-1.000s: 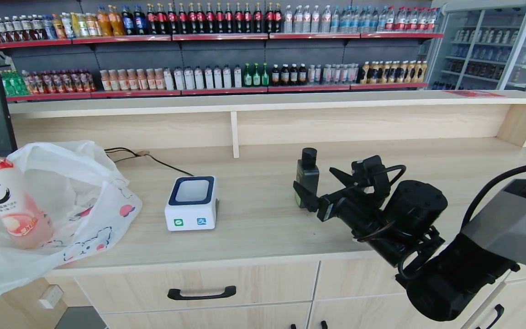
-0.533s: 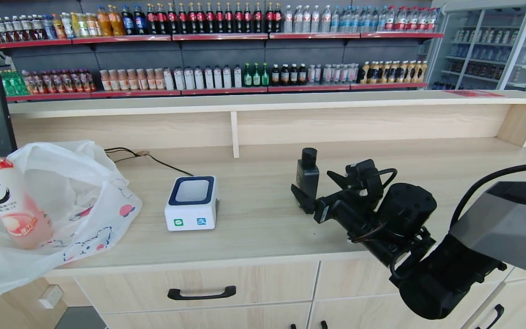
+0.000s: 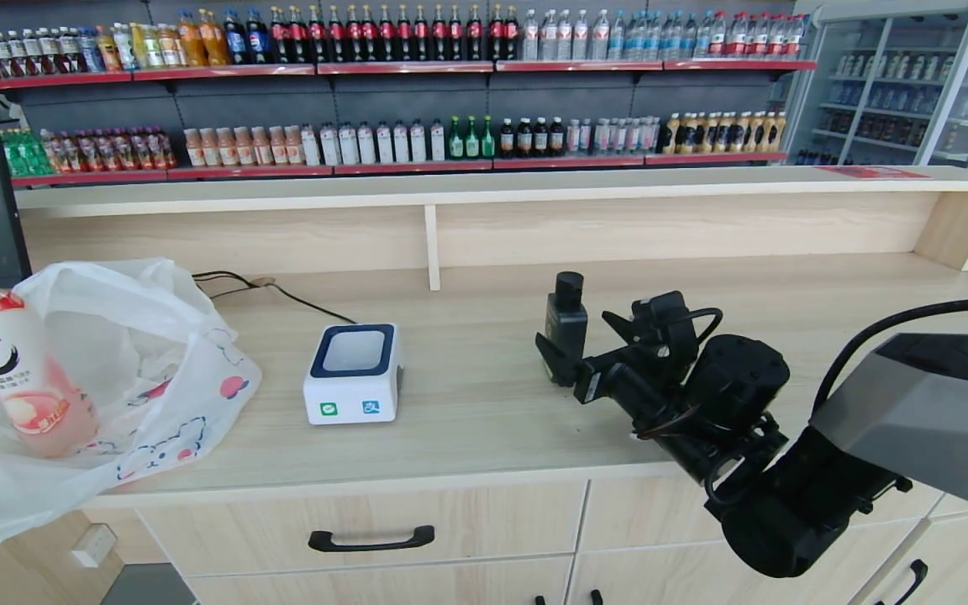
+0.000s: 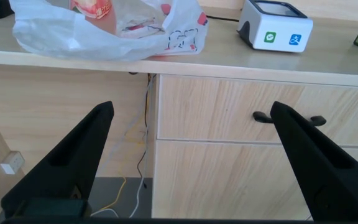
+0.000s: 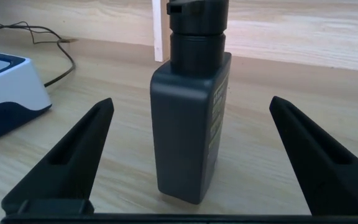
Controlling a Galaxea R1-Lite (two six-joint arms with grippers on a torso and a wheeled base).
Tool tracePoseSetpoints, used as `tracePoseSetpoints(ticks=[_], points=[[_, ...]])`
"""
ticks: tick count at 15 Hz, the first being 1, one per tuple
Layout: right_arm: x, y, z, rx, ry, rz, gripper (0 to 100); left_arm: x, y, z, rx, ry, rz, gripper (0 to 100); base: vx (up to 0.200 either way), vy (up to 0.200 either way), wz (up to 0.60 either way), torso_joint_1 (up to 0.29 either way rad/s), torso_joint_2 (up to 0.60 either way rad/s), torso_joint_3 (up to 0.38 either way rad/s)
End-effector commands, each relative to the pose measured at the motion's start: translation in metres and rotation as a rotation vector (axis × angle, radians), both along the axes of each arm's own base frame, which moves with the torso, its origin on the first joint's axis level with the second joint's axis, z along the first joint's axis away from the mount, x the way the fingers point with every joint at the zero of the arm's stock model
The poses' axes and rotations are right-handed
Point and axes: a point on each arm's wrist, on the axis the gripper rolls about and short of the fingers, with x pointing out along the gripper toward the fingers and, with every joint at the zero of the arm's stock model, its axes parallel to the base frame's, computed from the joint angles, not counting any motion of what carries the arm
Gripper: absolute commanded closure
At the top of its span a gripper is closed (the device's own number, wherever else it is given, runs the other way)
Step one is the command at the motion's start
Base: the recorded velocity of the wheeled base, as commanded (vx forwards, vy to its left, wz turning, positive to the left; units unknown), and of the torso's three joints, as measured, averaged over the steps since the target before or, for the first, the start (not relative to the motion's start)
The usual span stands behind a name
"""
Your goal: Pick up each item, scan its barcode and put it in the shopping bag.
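The right claw (image 3: 578,334) is held wide open, the bottle (image 3: 565,319) standing upright between its fingers on the counter (image 3: 467,420), untouched. The left claw (image 4: 185,162) is spread open below the counter edge. A drink (image 3: 5,370) is seen in the bag (image 3: 156,353)

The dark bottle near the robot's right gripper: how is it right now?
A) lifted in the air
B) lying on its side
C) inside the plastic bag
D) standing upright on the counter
D: the dark bottle stands upright on the counter, and the right gripper is open, not clamping it.
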Motion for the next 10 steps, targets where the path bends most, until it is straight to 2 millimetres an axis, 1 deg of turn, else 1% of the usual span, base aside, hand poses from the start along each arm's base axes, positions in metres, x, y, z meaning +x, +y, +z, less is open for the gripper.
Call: tracePoseSetpoints(ticks=[1, 3, 10], points=[[0.0005, -0.0025, 0.0001, -0.001, 0.0, -0.006, 0, 0.0, 0.0, 0.0, -0.001, 0.0, 0.0, 0, 0.0, 0.0, 0.0, 0.0, 0.0, 0.0], [0.0002, -0.002, 0.0001, -0.001, 0.0, -0.005, 0, 0.0, 0.0, 0.0001, 0.001, -0.002, 0.0, 0, 0.2, 0.0, 0.0, 0.002, 0.0, 0.007], [0.0007, -0.0024, -0.0011, -0.002, 0.003, -0.006, 0, 0.0, 0.0, 0.0001, 0.001, -0.002, 0.0, 0, 0.0, 0.0, 0.0, 0.0, 0.0, 0.0]])
